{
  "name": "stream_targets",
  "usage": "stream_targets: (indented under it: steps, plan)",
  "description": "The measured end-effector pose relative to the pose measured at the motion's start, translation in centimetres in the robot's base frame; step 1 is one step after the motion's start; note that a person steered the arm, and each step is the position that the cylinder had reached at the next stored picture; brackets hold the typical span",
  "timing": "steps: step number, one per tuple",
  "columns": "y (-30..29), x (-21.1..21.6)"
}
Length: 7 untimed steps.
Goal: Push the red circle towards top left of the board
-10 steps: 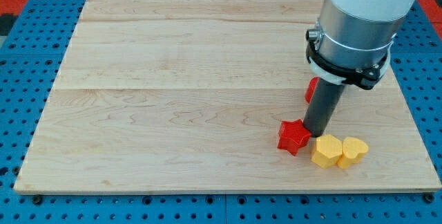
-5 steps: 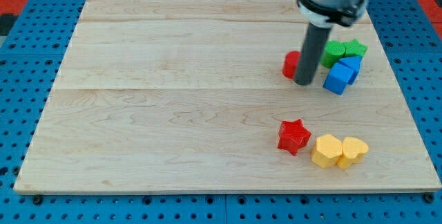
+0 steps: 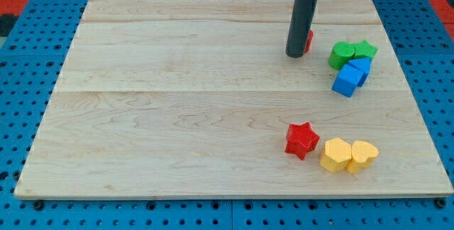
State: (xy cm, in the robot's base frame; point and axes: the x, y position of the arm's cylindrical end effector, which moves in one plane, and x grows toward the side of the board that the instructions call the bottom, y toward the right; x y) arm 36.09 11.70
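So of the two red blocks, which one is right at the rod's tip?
The red circle, mostly hidden behind the rod near the view's top, beside my tip. The red star sits far lower, next to the yellow blocks.

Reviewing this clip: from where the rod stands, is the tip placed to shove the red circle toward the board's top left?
Probably not yet. My tip sits on the view's left of the red circle, hiding most of it, so the rod blocks that path. It likely has to get round to the circle's right first.
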Motion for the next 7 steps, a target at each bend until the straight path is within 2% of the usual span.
stream_targets:
  steps: [2, 3, 5, 7]
  plan:
    - [0.2, 0.5]
    - [3.0, 1.3]
    - [2.8, 0.0]
    - [0.1, -3.8]
